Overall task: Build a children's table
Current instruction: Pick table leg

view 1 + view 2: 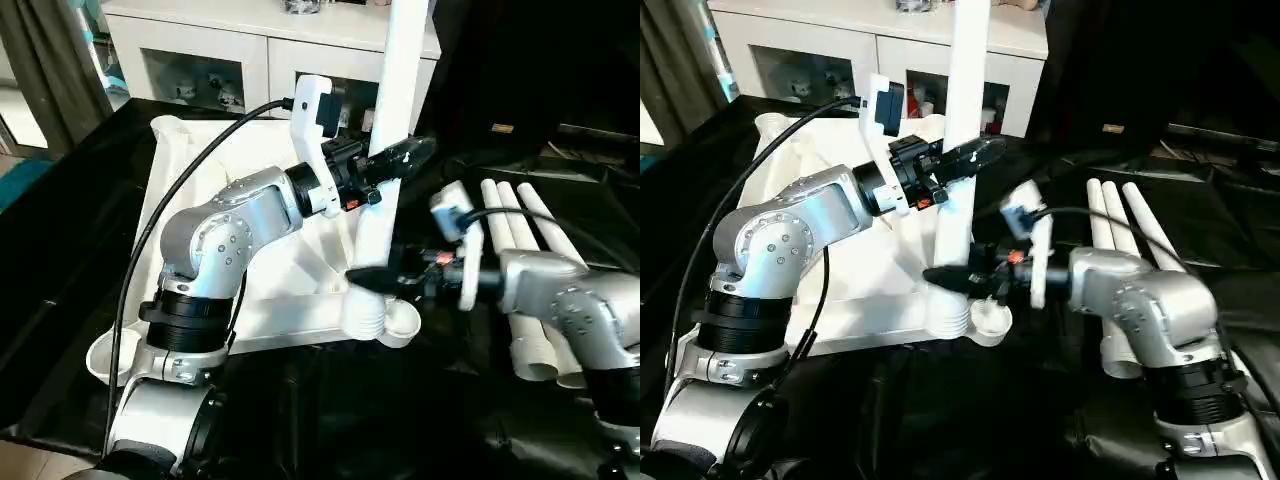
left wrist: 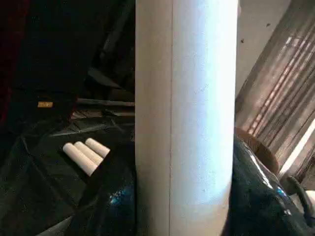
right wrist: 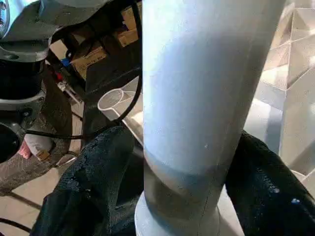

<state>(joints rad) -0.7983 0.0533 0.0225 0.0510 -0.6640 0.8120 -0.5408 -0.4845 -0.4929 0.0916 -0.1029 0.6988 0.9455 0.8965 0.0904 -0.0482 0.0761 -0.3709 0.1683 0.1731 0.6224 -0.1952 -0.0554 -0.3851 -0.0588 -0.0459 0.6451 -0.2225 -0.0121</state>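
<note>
Table top (image 1: 200, 190) is laid underside-up on black cloth (image 1: 60, 230); one leg (image 1: 385, 190), upright beside the near corner socket (image 1: 385, 320), is gripped by left gripper (image 1: 392, 160), with right gripper (image 1: 385, 278) open around it; three legs (image 1: 525, 260) are left loose alongside.

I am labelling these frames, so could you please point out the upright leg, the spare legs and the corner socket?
upright leg (image 1: 400, 90): left eye view, upper shaft.
spare legs (image 1: 1120, 225): right eye view, middle of the lying tubes.
corner socket (image 1: 385, 318): left eye view, open cup just right of the leg's base.
</note>
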